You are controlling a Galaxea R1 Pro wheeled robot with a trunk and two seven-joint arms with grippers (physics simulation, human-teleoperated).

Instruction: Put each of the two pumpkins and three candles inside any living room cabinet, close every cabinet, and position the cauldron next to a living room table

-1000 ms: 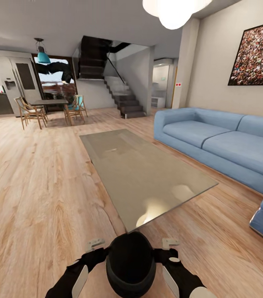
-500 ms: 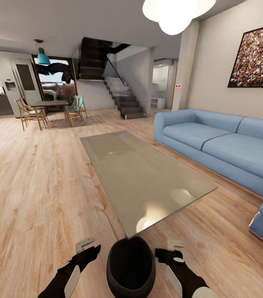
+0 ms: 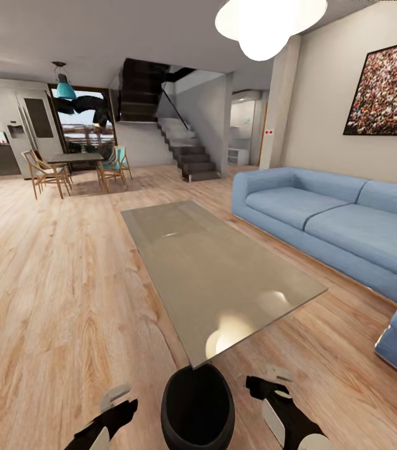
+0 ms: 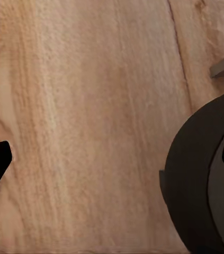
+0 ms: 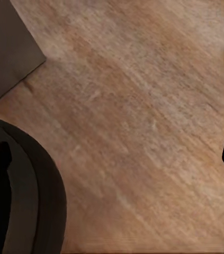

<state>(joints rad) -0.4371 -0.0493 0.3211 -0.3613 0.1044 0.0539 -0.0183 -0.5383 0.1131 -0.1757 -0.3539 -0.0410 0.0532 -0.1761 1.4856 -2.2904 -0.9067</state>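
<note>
black cauldron (image 4: 196,180), wood-plank floor (image 4: 90,116)

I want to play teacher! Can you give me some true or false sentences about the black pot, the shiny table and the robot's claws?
1. The cauldron sits on the wood floor. True.
2. The cauldron stands on top of the table. False: it is on the floor at the table's near corner.
3. Both claws squeeze the cauldron. False: the left claw and right claw are apart from it.
4. A blue sofa is beside the table. True.
</note>
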